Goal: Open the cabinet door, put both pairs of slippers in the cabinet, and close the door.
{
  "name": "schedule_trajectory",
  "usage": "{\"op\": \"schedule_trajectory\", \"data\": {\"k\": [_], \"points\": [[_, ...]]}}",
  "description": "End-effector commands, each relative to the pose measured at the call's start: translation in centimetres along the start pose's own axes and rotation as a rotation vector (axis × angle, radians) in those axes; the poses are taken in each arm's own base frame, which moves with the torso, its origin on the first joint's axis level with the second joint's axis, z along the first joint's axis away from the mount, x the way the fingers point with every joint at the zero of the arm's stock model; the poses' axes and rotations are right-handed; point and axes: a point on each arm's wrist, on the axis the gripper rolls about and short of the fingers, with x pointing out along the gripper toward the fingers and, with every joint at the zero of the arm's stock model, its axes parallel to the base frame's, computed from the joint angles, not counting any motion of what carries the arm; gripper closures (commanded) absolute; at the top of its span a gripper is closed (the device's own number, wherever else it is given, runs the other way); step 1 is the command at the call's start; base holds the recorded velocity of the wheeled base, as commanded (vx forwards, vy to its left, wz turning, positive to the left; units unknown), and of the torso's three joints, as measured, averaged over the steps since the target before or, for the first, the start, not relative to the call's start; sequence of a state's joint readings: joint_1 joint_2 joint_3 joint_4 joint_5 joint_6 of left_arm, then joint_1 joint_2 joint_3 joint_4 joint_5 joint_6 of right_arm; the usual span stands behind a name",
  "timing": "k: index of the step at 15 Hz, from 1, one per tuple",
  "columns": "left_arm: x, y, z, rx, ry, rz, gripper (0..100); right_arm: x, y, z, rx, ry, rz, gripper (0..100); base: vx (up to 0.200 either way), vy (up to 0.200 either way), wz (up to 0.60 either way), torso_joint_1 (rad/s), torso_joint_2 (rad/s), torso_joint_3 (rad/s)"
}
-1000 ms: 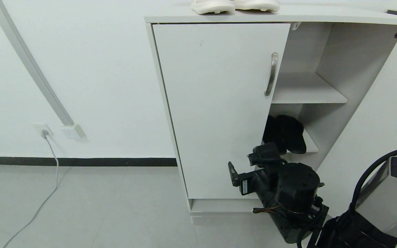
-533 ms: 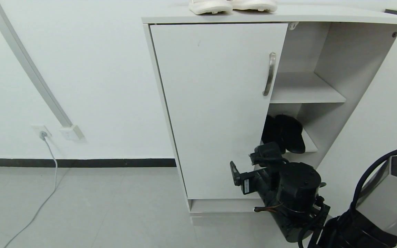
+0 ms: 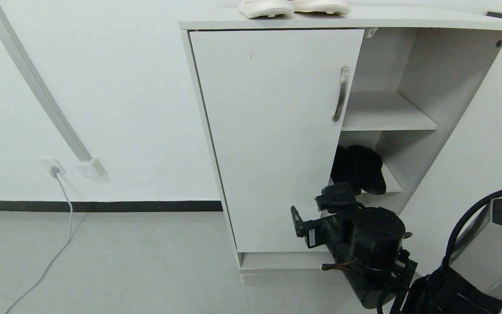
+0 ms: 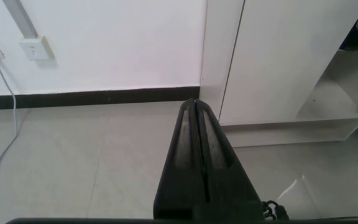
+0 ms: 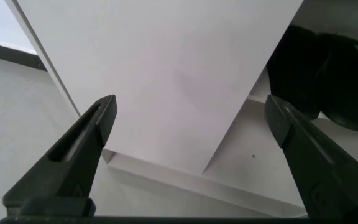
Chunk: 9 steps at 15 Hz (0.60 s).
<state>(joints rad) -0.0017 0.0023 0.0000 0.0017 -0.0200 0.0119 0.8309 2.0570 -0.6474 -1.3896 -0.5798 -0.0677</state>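
Nearest to me, the right gripper [image 3: 316,208] hangs low in front of the cabinet [image 3: 408,21]. Its fingers are spread wide with nothing between them, just off the bottom corner of the shut left door [image 3: 273,131]. The left gripper [image 4: 195,124] has its fingers pressed together, holding nothing, over the grey floor [image 4: 73,155] near the cabinet's base. The right door [image 3: 477,131] stands swung open. Just past the right gripper, the black slippers [image 3: 362,169] lie side by side on the lower shelf [image 3: 394,182], with an upper shelf [image 3: 386,113] above them. A metal handle [image 3: 341,93] runs upright along the left door's edge. The white slippers [image 3: 294,6] sit on top of the cabinet, above the left door. Off to the left, a cable [image 3: 66,205] hangs from a wall socket [image 3: 52,168].
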Motion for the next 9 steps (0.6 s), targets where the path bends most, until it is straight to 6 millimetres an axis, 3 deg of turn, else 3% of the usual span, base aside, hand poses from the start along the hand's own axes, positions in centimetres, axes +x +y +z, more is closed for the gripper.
{"op": "schedule_trajectory", "data": {"k": [1, 5, 9], "points": [[0.01, 0.00, 0.00, 0.000, 0.001, 0.000, 100, 0.00, 0.04, -0.13, -0.002, 0.004, 0.004, 0, 0.000, 0.000, 0.00, 0.000, 0.00, 0.000], [0.01, 0.00, 0.00, -0.001, 0.001, 0.002, 100, -0.06, 0.00, -0.23, -0.005, 0.007, 0.004, 0, 0.000, 0.000, 0.00, 0.019, -0.21, -0.308], [0.01, 0.00, 0.00, -0.003, 0.001, 0.000, 100, -0.18, -0.08, -0.16, 0.000, -0.003, 0.003, 0, 0.000, 0.000, 0.00, 0.062, -0.52, -0.366]]}}
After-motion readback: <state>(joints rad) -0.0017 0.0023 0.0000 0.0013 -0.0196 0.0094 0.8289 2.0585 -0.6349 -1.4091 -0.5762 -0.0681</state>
